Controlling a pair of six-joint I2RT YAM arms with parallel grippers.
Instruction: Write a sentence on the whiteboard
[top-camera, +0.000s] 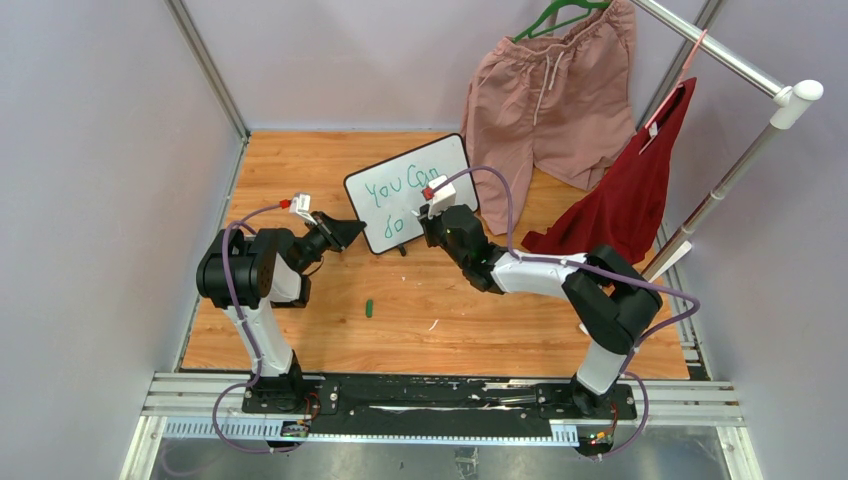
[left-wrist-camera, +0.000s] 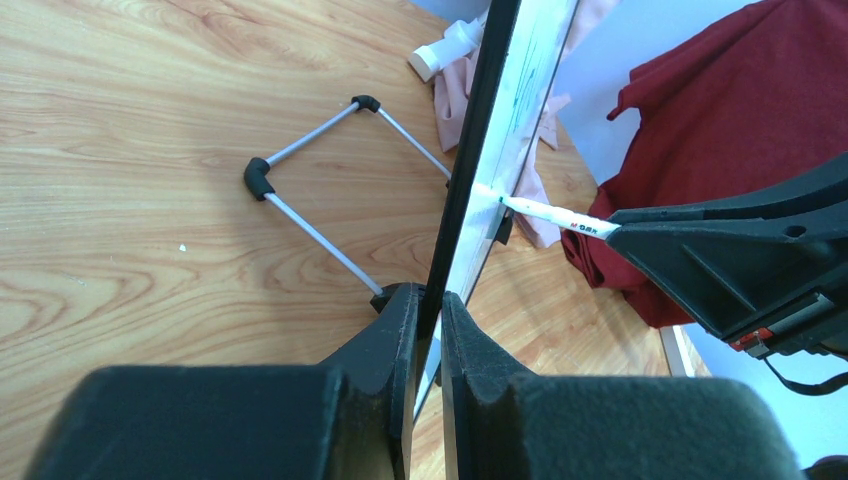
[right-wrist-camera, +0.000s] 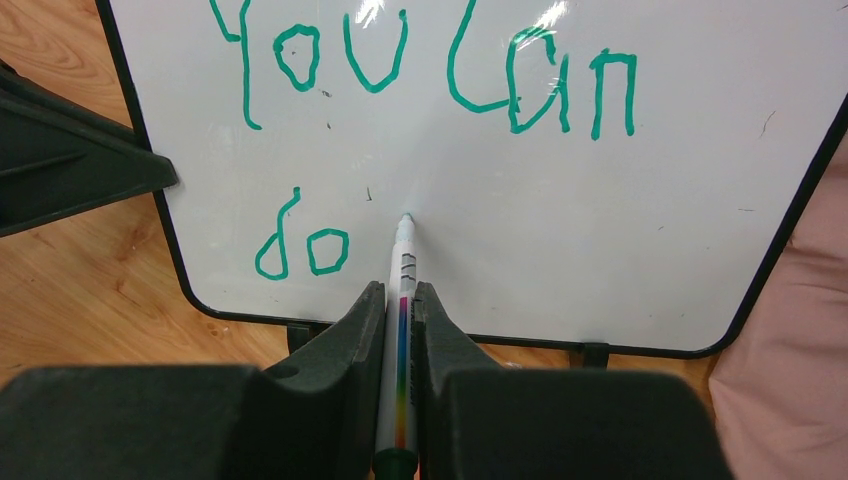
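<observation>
Small rectangular white whiteboard with thin black frame stands propped mid-tabletop, tilted back on a wire stand, face toward the arms. Left claw pinched narrow on the board's left frame edge, steadying it. Right claw clamped on a white marker with rainbow stripe, tip touching the board just right of "do".

Progress: green handwritten sentence reads "You Can" on top line, "do" on second line. Looks partly done; second line probably needs at least one more word. Judged past halfway.

Room: blank white runs from the tip to the board's right frame edge, enough for a short word if letters keep this size. The lower frame edge is close under the writing line, so little room to drift down. Left claw sits well apart from the writing zone.

Off the board's right edge, pink fabric shorts on a green hanger hang near, dark red cloth garment beyond, both under a white rail; right arm's elbow has little room there. Small green cap lies on the wooden tabletop, near side, apart from both arms.
</observation>
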